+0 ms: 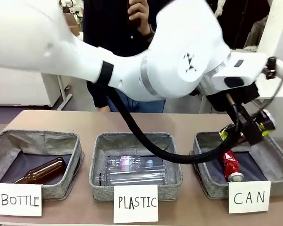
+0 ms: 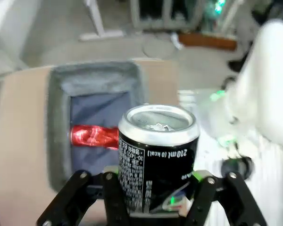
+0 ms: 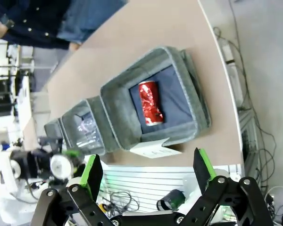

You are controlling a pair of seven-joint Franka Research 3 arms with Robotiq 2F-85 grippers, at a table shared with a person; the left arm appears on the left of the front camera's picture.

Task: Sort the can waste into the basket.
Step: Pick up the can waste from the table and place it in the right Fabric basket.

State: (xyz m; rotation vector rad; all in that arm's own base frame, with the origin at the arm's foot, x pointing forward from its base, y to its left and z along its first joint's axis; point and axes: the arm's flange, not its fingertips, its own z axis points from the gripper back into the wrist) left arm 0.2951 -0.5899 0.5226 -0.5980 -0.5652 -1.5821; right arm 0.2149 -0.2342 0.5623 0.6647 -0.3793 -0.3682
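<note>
Two cans: a crumpled red can (image 1: pixel 230 165) lies in the grey "CAN" basket (image 1: pixel 206 181), while the left gripper (image 2: pixel 153 188) pinches a tipped black silver-topped can (image 2: pixel 156 155) above it; the right gripper (image 3: pixel 146 172) is spread, empty.

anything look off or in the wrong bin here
Nothing is missorted: brown bottle in BOTTLE, clear plastic bottle in PLASTIC. The red can in the CAN basket looks crumpled. The left gripper holds the black can above that basket.
</note>
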